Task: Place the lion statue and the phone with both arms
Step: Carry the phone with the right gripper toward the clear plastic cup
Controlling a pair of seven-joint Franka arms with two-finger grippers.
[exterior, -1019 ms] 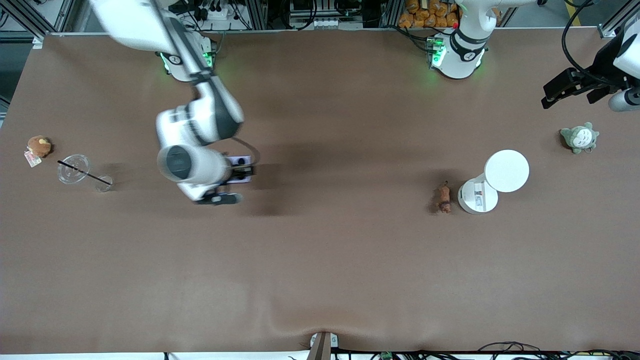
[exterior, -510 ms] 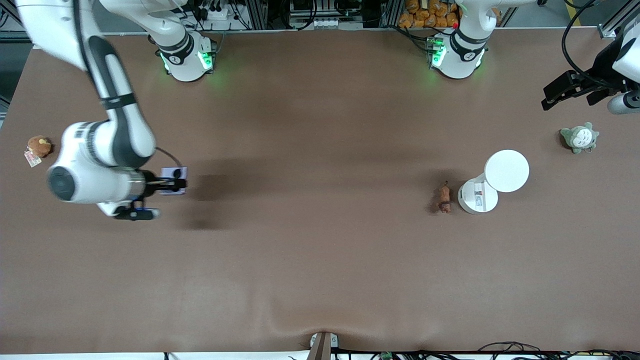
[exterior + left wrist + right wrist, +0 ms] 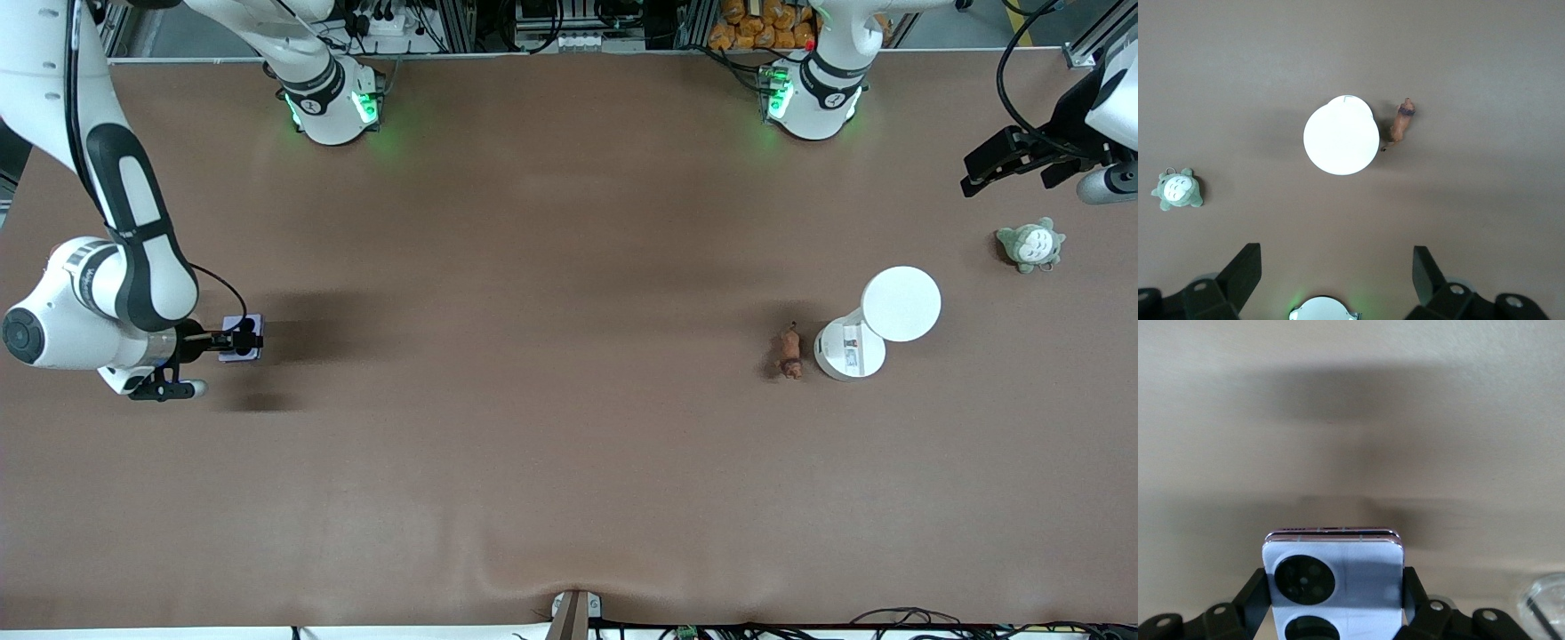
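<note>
My right gripper (image 3: 236, 341) is shut on the phone (image 3: 243, 337), a pale-lavender flat device with two black camera circles. It holds the phone above the table near the right arm's end. In the right wrist view the phone (image 3: 1331, 563) sits upright between the black fingers (image 3: 1255, 587). The lion statue (image 3: 789, 352), tiny and reddish-brown, lies on the table beside the white stand; it also shows in the left wrist view (image 3: 1403, 123). My left gripper (image 3: 1013, 169) is open and empty, high over the left arm's end of the table, its gap (image 3: 1336, 273) wide in its own view.
A white round-topped stand (image 3: 876, 324) is beside the lion, also in the left wrist view (image 3: 1341, 135). A grey-green plush (image 3: 1029, 244) lies toward the left arm's end (image 3: 1179, 190). A clear cup (image 3: 1546, 608) shows near the right gripper.
My right arm has swung with the phone from the table's middle to the right arm's end, and now hides the cup and brown plush. The left arm has barely moved.
</note>
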